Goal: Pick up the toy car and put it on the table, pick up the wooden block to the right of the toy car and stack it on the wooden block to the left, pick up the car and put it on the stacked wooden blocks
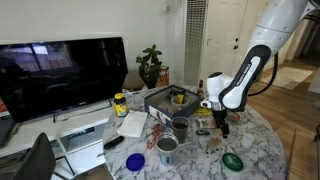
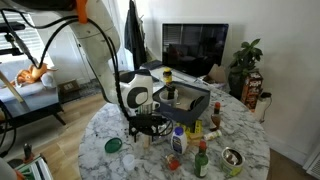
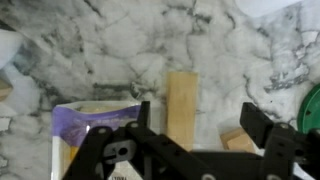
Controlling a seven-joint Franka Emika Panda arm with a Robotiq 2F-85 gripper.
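In the wrist view my gripper (image 3: 198, 125) is open and empty, low over the marble table (image 3: 100, 50). A long tan wooden block (image 3: 182, 105) lies between the fingers, nearer the left finger. A smaller wooden block (image 3: 238, 141) lies by the right finger, partly hidden by the gripper body. In both exterior views the gripper (image 1: 222, 122) (image 2: 140, 128) points down well inside the table's edge. I cannot make out the toy car in any view.
A purple packet (image 3: 85, 125) lies left of the blocks and a green round lid (image 3: 312, 105) (image 1: 232, 160) to the right. Cups (image 1: 180, 125) (image 1: 167, 147), a blue lid (image 1: 135, 160), bottles (image 2: 178, 143) and a dark tray (image 1: 165, 98) crowd the table.
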